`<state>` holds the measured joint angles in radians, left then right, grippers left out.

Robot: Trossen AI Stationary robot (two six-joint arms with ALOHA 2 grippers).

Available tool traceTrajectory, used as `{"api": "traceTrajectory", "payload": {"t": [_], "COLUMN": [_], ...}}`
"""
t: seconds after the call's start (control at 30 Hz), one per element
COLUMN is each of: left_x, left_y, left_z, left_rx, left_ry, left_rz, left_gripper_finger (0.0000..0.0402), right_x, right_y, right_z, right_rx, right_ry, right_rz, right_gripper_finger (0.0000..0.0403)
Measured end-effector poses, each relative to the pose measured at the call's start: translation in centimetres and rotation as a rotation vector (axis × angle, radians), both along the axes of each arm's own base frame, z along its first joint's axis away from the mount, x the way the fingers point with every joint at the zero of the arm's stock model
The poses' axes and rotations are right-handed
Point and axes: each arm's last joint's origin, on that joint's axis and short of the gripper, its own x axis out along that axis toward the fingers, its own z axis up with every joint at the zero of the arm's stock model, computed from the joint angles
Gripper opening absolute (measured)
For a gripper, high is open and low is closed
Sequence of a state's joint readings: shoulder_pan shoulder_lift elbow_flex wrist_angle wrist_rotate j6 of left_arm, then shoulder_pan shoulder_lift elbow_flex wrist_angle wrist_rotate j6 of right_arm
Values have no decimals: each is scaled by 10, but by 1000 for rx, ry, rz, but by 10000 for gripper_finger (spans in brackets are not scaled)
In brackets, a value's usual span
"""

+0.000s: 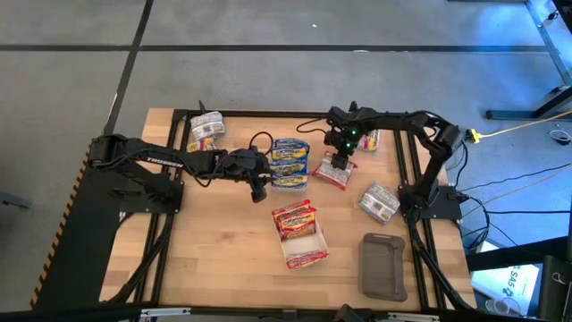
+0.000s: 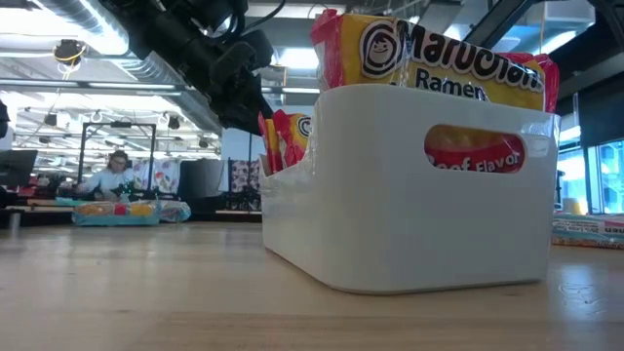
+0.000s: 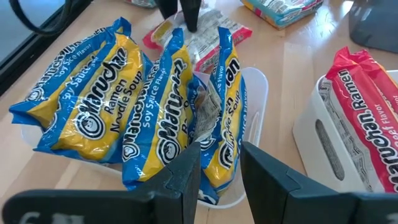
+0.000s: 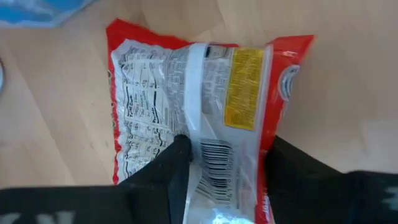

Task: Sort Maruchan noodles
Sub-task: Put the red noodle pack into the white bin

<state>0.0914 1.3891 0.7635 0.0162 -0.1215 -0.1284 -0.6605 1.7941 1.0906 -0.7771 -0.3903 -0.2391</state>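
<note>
Three blue-yellow Maruchan packets [image 3: 161, 106] stand on edge in a white tray [image 3: 258, 81] mid-table [image 1: 290, 163]. My left gripper [image 3: 221, 168] is open just at that tray's left side [image 1: 264, 179]; its fingers stand beside the nearest packet's edge. My right gripper [image 4: 227, 168] is right of that tray [image 1: 340, 164], part open over a red-orange packet [image 4: 205, 93] [image 1: 335, 174] that shows its printed back. More red-orange packets [image 1: 295, 217] [image 2: 439, 49] stand in a second white tray [image 1: 302, 255] [image 2: 409, 195]. My right gripper does not hold the red-orange packet yet; its two fingers [image 4: 177, 168] are near one short end [image 4: 227, 155]. The fingers come from above and lie across the packet's width, which is not yet gripped between them. Its other end [image 4: 205, 37] rests on the table.
Silver-grey packets lie at the table's far left [image 1: 206, 130], far right [image 1: 371, 139] and right [image 1: 379, 201]. A dark grey tray [image 1: 382, 264] sits near the right front corner. Bare wood shows at the front left [image 1: 214, 259]. People sit in the room behind [image 2: 112, 175].
</note>
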Motion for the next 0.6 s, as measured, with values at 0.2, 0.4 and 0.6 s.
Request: {"api": "traceTrajectory", "payload": {"t": [0.2, 0.4, 0.6], "left_x": [0, 1, 2], "left_y": [0, 0, 0], "left_z": [0, 1, 2], "left_rx": [0, 1, 3], "left_ry": [0, -10, -31], "left_rz": [0, -1, -1], "left_gripper_finger": [106, 106, 106], "right_x": [-9, -15, -20], "right_y": [7, 12, 16], "right_z": [28, 46, 30], "right_rx": [-17, -33, -29], "right_ry": [-19, -76, -78], "right_rz": [4, 8, -17], "right_gripper_finger": [134, 101, 90]}}
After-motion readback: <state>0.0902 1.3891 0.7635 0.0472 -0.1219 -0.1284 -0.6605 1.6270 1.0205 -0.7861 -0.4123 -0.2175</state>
